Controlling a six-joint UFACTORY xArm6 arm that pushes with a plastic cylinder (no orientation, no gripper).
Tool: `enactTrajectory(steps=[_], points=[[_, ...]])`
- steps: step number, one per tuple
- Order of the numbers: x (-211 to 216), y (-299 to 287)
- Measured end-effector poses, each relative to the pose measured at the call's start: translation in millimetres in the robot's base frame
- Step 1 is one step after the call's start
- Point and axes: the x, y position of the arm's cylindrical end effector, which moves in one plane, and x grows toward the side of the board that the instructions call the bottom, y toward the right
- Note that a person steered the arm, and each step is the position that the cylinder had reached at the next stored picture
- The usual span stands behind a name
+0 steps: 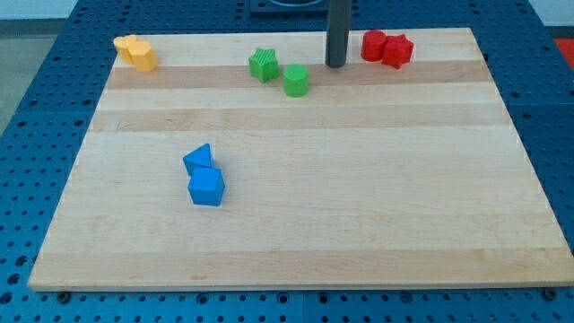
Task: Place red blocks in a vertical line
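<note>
Two red blocks touch each other at the view's top right of the wooden board: a rounded red block (374, 44) on the left and a red star-shaped block (397, 50) on the right. They lie side by side, almost level. My tip (335, 65) stands just left of the rounded red block, a short gap apart, and right of the green blocks.
A green star block (263, 65) and a green cylinder (296, 80) sit left of the tip. Two yellow blocks (135, 52) lie at the top left corner. A blue triangle (199, 159) and a blue cube (206, 187) touch at the lower left. The board's edge (287, 285) borders blue pegboard.
</note>
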Motion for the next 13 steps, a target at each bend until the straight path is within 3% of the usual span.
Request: enactTrajectory(steps=[4, 9, 11, 13], points=[[-53.4, 1.6], [-36.0, 133.2], [-32.0, 136.2], [-65.5, 131.0]])
